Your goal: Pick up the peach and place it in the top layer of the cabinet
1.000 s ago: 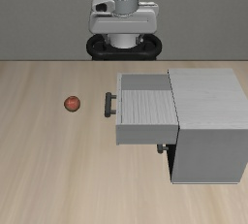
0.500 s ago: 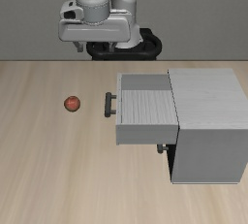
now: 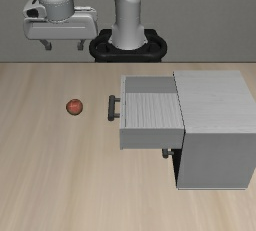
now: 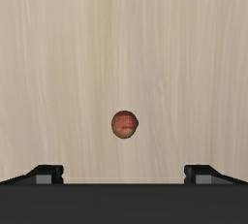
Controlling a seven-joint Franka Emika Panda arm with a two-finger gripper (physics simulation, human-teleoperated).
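Tool: the two-finger tool hangs high over the desk. Its fingers are spread wide and hold nothing.
Peach: the small round red-orange peach lies alone on the light wooden desk. Nothing touches it.
Peach and tool: in the wrist view the peach sits ahead of the fingertips, about midway between them and well below them. In the exterior view the tool is at about 12 o'clock from the peach.
Cabinet: the grey box-shaped cabinet stands on the desk, at 3 o'clock from the peach.
Top drawer: the grey top drawer is pulled out toward 9 o'clock and is open from above.
Handle: the dark bar handle on the drawer front is near the peach, at 3 o'clock from it, but apart.
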